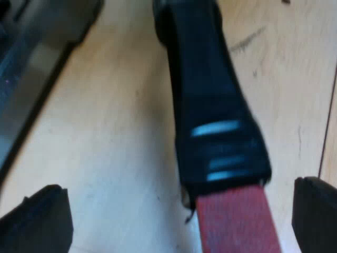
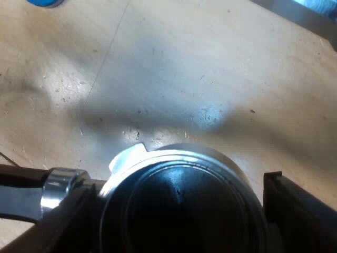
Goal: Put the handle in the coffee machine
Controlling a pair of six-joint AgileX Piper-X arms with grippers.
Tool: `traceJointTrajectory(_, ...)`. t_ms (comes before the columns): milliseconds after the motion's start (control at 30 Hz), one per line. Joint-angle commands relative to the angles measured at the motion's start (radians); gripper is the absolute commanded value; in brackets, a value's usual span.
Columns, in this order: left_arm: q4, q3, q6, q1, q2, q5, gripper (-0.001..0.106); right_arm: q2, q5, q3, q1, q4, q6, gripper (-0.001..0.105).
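Worktop [image 1: 116, 132] of pale scratched wood runs under both wrist views. At its edge in the left wrist view stands a dark body [image 1: 31, 58] with a grey face, cut off and too blurred to name. The holder [image 2: 174, 158] is next in size. In the right wrist view its round metal cup, dark inside, sits between the fingers [image 2: 300, 211] of the right gripper [image 2: 179, 219]. One finger lies against the cup's side by the shiny collar [image 2: 58, 187], the other meets the opposite rim, so this gripper looks clamped on the cup. The near part of the cup is cut off, and whether it rests on the wood or hangs above it cannot be told. From the collar the handle runs off out of sight. In the left wrist view the handle [image 1: 210, 95] shows dark and long over the wood, its red end [image 1: 237, 221] reaching in between the fingers [image 1: 39, 219] of the left gripper [image 1: 176, 213]. These stand wide apart, one on each side, neither touching the handle, and the red tip is cut off. Smallest are a blue thing [image 2: 45, 2] and a metal strip [image 2: 300, 13] on the wood far from the cup, both cut off and not identifiable.
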Motion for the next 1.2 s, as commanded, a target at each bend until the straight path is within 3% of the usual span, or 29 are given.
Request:
traceJointTrajectory(33,-0.017,-0.02,-0.002,-0.005,-0.001,0.007,0.084,-0.014,-0.005,-0.014,0.001,-0.014,-0.005,0.0)
traceJointTrajectory(900,-0.025,-0.02,-0.002,-0.005,0.087,0.005,0.084,-0.014,-0.009,-0.014,0.001,-0.017,0.01,0.0)
traceJointTrajectory(1000,-0.025,-0.02,-0.002,-0.005,0.087,0.005,0.075,-0.014,-0.009,-0.014,0.001,-0.017,0.01,0.0)
traceJointTrajectory(1167,-0.009,-0.02,-0.002,-0.005,0.087,0.005,0.04,-0.014,-0.009,-0.014,0.001,-0.017,0.01,0.0)
traceJointTrajectory(1200,-0.007,-0.02,-0.002,-0.005,0.087,0.005,0.038,-0.014,-0.009,-0.014,0.001,-0.017,0.012,0.0)
